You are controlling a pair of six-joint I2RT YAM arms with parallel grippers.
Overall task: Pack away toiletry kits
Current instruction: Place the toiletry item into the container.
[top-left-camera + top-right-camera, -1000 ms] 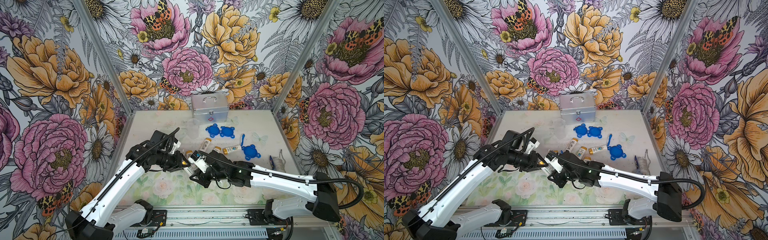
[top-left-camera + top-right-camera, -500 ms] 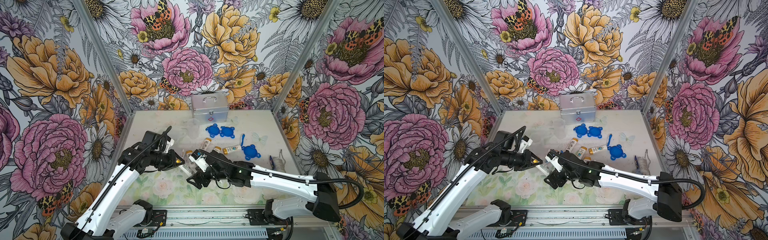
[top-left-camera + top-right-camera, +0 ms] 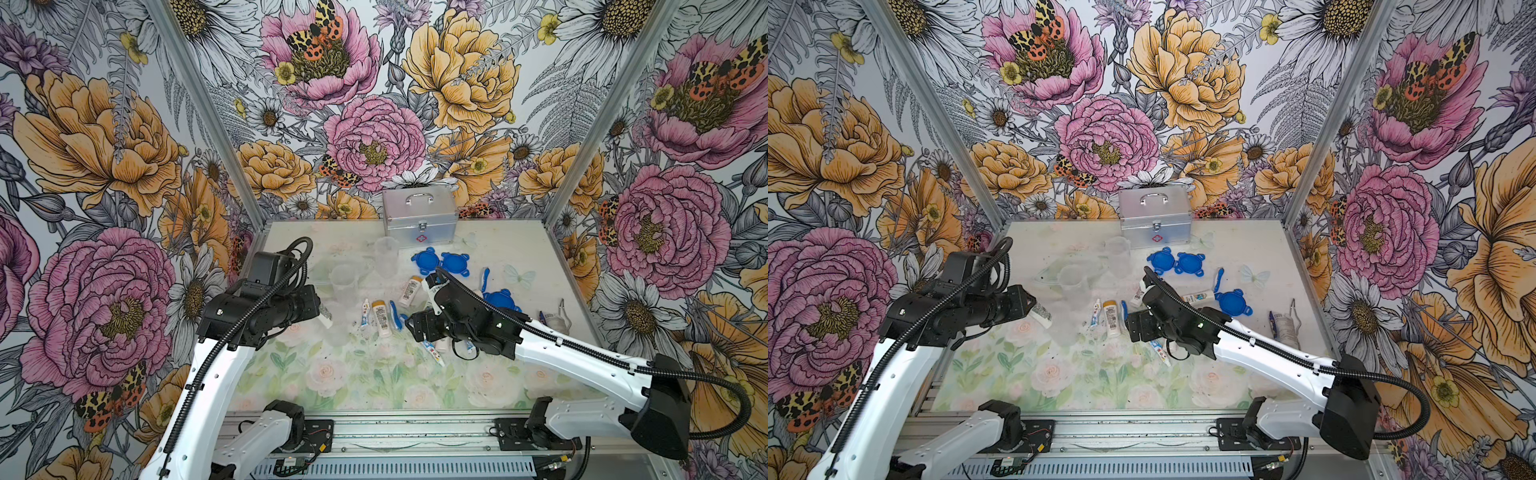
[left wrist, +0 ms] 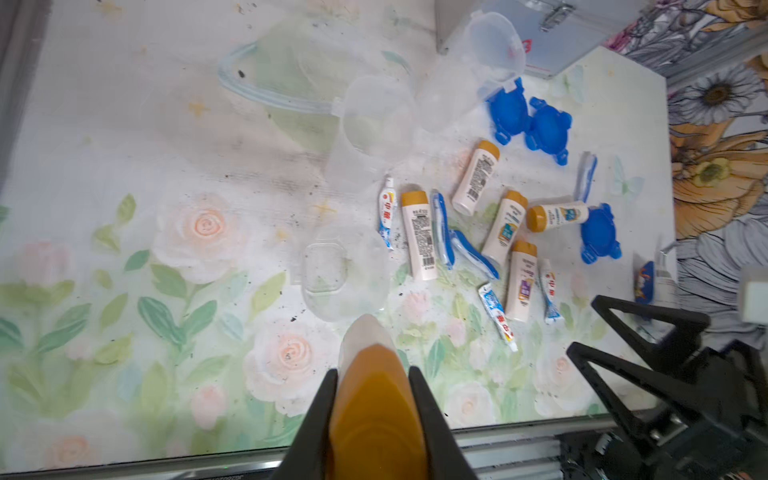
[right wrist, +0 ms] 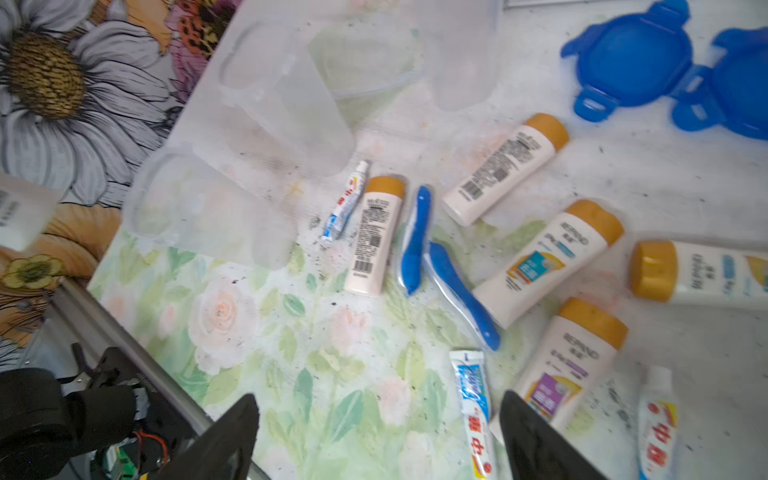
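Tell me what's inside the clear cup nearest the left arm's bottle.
Nothing: the cup looks empty; the table's flower print shows through its clear base. The bottle in the left fingers is outside, hiding only a sliver of rim.

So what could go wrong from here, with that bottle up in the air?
1. The left jaws pinch the held bottle only at its orange cap, so it might swivel or slip.
2. The clear cup near it looks light; a nudge could knock it away.
3. The right jaws hang open over a tube and a purple-labelled bottle lying close together; they may catch both.
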